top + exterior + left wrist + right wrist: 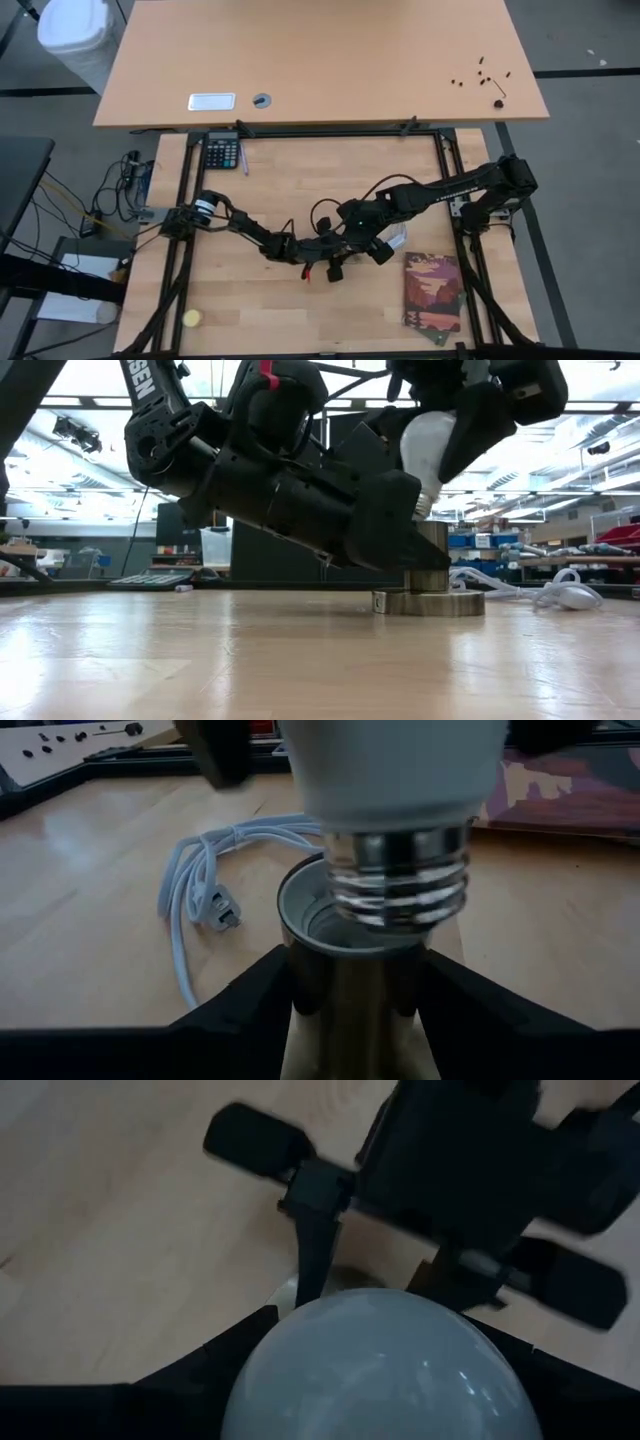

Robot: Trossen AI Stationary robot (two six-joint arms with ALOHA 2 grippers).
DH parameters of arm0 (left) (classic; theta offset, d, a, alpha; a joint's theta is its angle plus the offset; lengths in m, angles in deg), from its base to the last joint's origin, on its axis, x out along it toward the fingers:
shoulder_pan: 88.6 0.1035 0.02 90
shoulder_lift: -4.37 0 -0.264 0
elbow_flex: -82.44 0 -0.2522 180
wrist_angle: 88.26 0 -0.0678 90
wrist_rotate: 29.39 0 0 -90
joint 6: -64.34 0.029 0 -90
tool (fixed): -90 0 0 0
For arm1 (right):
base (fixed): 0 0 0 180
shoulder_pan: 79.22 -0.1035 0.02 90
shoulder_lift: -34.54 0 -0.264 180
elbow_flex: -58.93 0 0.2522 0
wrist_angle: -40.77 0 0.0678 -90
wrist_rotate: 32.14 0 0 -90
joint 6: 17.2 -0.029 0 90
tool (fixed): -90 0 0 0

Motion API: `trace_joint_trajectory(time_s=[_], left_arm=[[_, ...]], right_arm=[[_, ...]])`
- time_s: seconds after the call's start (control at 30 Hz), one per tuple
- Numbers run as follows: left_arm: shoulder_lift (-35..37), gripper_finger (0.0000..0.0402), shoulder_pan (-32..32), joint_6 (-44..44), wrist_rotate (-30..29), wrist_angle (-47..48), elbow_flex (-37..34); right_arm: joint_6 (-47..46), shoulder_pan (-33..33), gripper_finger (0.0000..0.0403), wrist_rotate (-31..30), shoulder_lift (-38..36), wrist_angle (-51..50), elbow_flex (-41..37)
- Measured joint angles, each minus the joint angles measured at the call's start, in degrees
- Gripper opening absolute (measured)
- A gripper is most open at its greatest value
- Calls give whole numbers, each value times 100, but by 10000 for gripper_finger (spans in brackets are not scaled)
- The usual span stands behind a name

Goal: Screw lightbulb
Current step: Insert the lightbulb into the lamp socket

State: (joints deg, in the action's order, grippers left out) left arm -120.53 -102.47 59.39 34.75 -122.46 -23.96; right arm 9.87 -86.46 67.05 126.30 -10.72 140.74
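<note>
We are looking down on a wooden table [240,310] where both arms are meeting near its middle. The right gripper [455,420] is clenching the lightbulb [425,445] by its white glass, with dark fingers [560,1380] pressing on both sides of the rounded dome in the right wrist view. The bulb is hanging screw end down, tilting slightly, directly above the socket [430,555]. In the left wrist view its silver threads [400,880] are sitting just at the open mouth of the socket's metal tube, a little off centre, and we cannot tell whether the threads are touching the rim. The left gripper [360,1020] is grasping the socket's upright tube, one dark finger [250,995] pressing against each side of it, and the low view shows it reaching in from nine o'clock of the socket. The tube is standing on a round flat base [430,603] that is resting on the table. A white cord with a plug [205,895] is lying coiled on the wood just beside the socket. In the high view, a calculator [221,152] is sitting towards eleven o'clock from the grippers, a small yellow ball [191,318] towards eight o'clock near the table's edge, and a dark patterned book [433,290] towards four o'clock.
</note>
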Motion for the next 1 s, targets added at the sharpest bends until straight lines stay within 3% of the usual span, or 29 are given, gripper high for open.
trace_joint_trajectory(time_s=[0.23, 0.63, 1.0], left_arm=[[2, 190, -2, -91, 15, 12, -2], [7, 189, 76, 488, 848, -75, -5], [7, 189, 190, 337, 1036, -129, -7]], right_arm=[[28, 58, 268, -13, 221, -130, 2], [699, -30, 266, 195, 282, -39, -2], [336, -7, 266, 219, 283, -51, -2]])
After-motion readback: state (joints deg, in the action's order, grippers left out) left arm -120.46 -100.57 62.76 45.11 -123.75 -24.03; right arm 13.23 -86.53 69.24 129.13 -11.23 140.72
